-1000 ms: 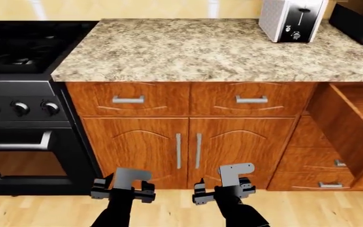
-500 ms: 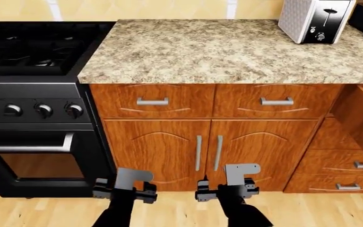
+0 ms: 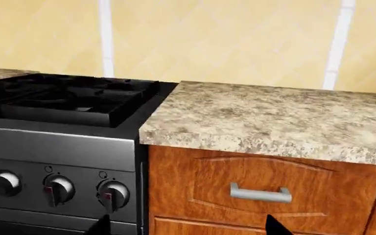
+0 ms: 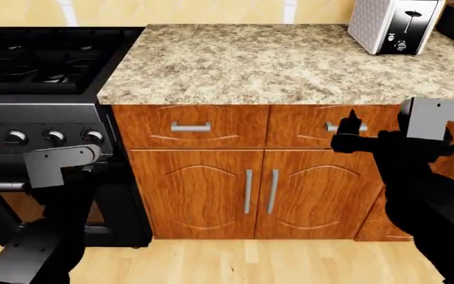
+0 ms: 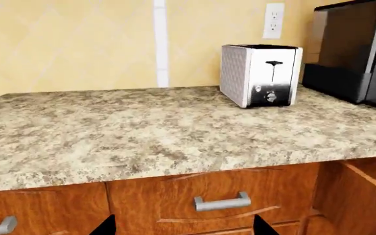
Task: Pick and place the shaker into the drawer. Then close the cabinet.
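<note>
The shaker is in none of the views; the speckled worktop (image 4: 290,59) carries only a toaster (image 4: 392,25) and a black appliance at its far right. Of the drawer, only a sliver of reddish side wall (image 5: 371,178) shows, pulled out at the right end of the cabinet (image 4: 259,177). The step in hand looks like the search before any pick. The left pincer (image 4: 93,163) hangs by the stove (image 4: 38,89); the right pincer (image 4: 345,136) hovers before a shallow drawer front. Both wrist views show two dark tips set apart with nothing between. Next, the shaker must be found.
</note>
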Motion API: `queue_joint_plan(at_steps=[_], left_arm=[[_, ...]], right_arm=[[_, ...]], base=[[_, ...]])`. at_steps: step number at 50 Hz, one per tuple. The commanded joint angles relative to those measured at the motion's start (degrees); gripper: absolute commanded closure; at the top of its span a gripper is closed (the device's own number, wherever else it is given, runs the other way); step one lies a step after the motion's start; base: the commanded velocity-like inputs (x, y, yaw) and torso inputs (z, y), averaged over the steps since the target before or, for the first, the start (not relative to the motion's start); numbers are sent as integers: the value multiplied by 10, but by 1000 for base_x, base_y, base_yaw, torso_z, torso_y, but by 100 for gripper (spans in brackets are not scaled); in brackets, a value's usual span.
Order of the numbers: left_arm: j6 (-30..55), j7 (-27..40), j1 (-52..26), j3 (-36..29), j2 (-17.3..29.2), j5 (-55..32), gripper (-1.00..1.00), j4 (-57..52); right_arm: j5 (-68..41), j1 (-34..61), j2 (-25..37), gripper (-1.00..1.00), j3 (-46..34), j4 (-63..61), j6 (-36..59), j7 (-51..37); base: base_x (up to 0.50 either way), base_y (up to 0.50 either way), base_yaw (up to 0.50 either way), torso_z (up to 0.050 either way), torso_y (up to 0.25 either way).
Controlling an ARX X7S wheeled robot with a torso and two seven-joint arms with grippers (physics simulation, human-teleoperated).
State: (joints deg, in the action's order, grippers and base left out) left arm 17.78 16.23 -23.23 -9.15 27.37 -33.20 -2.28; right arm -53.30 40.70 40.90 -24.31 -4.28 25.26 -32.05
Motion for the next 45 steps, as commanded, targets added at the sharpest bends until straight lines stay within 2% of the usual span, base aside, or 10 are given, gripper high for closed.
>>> queue_joint_plan(at_steps=[1, 12, 18, 24, 30, 37, 45], left_arm=[[178, 68, 1, 148, 181, -154, -100, -336], [240, 67, -72, 263, 312, -256, -100, -353], [256, 69, -79, 326, 348, -288, -100, -352], [272, 78, -42, 390, 343, -309, -100, -381], [273, 100, -71, 415, 362, -334, -100, -388], [249, 154, -161, 405, 398, -368, -100, -368], [224, 184, -229, 349, 419, -417, -100, -372]], right_arm=[[-89, 218, 150, -100, 46, -156, 193, -38], [13, 520, 135, -100, -38, -54, 303, 94], [66, 633, 113, -100, -81, -12, 326, 149], [72, 679, 94, -100, -86, -9, 342, 156], [88, 718, 80, -100, -105, 3, 349, 177], [102, 741, 68, -100, -124, 2, 350, 193], [123, 754, 63, -100, -149, 0, 344, 209]], base=[[0, 0, 0, 0, 0], [0, 0, 0, 0, 0], [303, -132, 0, 0, 0], [500, -124, 0, 0, 0], [500, -100, 0, 0, 0], [500, -98, 0, 0, 0], [500, -29, 0, 0, 1]])
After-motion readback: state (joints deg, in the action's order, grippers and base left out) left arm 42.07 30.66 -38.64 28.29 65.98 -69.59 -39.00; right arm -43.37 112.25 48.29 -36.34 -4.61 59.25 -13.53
